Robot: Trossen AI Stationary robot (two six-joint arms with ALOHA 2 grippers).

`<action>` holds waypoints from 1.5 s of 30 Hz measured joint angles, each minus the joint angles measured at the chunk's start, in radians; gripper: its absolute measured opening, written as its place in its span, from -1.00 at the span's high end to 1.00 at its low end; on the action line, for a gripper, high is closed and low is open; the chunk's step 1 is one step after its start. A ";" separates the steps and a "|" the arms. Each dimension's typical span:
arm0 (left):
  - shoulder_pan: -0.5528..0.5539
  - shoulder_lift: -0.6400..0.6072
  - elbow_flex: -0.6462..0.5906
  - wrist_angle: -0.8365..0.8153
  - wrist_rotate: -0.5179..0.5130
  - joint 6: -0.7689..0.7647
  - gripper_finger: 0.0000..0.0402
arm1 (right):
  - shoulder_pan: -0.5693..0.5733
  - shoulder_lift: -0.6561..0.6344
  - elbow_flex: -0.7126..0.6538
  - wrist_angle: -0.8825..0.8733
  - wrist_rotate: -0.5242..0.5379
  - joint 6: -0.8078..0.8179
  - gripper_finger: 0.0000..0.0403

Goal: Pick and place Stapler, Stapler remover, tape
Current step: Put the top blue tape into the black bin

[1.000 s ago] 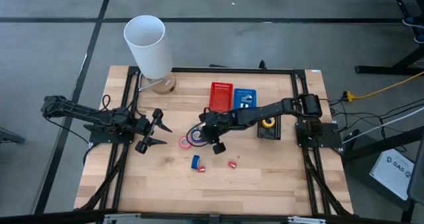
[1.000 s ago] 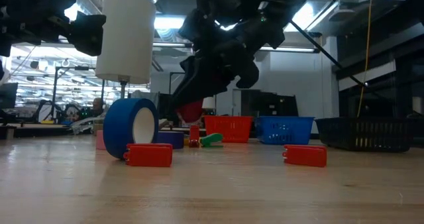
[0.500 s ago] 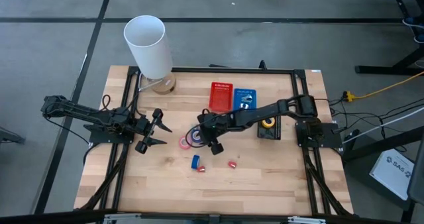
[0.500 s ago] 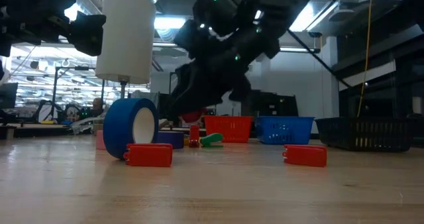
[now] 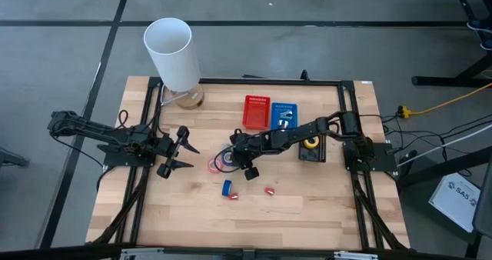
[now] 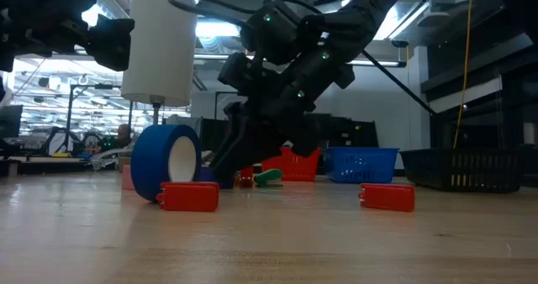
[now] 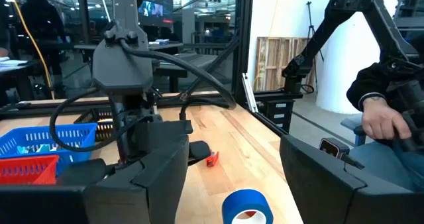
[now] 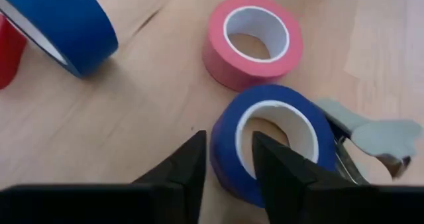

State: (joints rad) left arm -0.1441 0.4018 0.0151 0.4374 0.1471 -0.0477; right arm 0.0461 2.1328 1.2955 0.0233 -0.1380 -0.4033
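A blue-purple tape roll [image 8: 271, 144] lies flat on the table beside a pink roll [image 8: 252, 42]; both are at the table's middle, the blue-purple roll [image 5: 227, 158] beside the pink roll [image 5: 214, 166]. A bigger blue roll [image 6: 166, 162] stands on edge nearer the near side. A green staple remover [image 8: 371, 136] lies against the blue-purple roll. My right gripper [image 8: 230, 159] is down on that roll, still closing around its wall. My left gripper [image 5: 183, 151] waits open, left of the rolls. I cannot make out a stapler. My right gripper does not hold the blue-purple roll yet; its fingers straddle the wall [image 8: 224, 148] on the side facing it. One finger [image 8: 275, 168] stands inside the ring and the other [image 8: 189, 168] outside. The fingers slant down from the table's right. The roll lies flat on the table.
Two small red blocks [image 5: 233, 196] [image 5: 270, 190] lie near the upright blue roll. A red basket [image 5: 257, 111] and a blue basket [image 5: 284, 114] stand at the far side, a black tray [image 5: 311, 148] to the right, a tall white cylinder [image 5: 171, 52] at the far left corner. A person's hand [image 7: 384, 118] shows beyond the table.
My right gripper has gone down onto the blue-purple roll and shifted slightly toward the table's left, its fingers now low at the table. The rolls and blocks have stayed where they were.
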 joint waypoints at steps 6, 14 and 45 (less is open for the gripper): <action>0.000 0.000 0.000 0.000 0.000 0.000 -0.17 | -0.001 -0.009 0.004 -0.063 0.012 -0.019 0.80; 0.000 0.000 0.000 0.000 0.000 0.001 -0.17 | -0.011 -0.057 -0.003 -0.154 0.010 -0.024 0.87; 0.000 0.000 0.000 0.000 0.000 0.000 -0.17 | -0.084 -0.621 -0.011 -0.653 -0.063 0.136 0.87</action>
State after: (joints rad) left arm -0.1442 0.4017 0.0152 0.4374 0.1471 -0.0479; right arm -0.0376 1.5114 1.2850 -0.6293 -0.2012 -0.2677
